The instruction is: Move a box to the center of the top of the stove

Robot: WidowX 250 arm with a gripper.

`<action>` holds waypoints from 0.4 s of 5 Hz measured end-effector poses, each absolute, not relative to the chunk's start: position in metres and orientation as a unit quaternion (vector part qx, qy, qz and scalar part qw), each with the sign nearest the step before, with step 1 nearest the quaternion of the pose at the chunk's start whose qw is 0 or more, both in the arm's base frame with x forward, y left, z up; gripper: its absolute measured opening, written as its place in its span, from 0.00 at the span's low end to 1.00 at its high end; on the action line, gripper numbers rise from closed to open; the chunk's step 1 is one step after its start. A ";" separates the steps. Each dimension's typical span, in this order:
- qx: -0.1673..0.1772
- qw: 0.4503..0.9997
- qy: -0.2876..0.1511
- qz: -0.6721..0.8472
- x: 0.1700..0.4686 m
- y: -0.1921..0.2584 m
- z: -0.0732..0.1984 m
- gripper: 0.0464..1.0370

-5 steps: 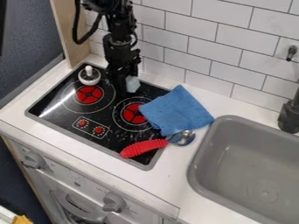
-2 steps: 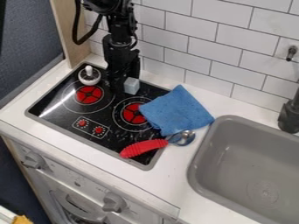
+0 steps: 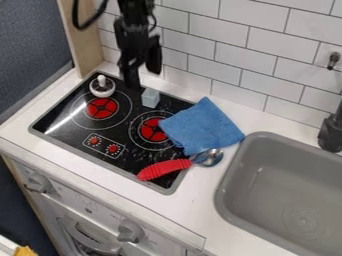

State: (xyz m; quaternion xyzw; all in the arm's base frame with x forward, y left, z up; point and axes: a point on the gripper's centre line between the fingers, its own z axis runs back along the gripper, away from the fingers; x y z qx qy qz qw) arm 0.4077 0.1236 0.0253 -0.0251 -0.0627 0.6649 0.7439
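Gripper (image 3: 144,80), one: open, fingers apart, above the stove's rear; arm cut off by the top edge. Box (image 3: 150,98), one, pale blue-grey: on the stove (image 3: 61,135), toward its back edge, between the burners and the wall, unheld. Cloth (image 3: 206,127), blue: hides the stove's right rear corner. Utensil (image 3: 164,169), red-handled: across the stove's right edge. Sink (image 3: 230,172): cut off at right. Yellow item (image 3: 25,251), lower left: cut off, unidentifiable.
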 end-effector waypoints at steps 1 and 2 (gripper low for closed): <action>-0.054 0.730 -0.087 0.676 0.400 0.134 0.055 0.96; -0.071 0.723 -0.099 0.680 0.389 0.147 0.075 0.96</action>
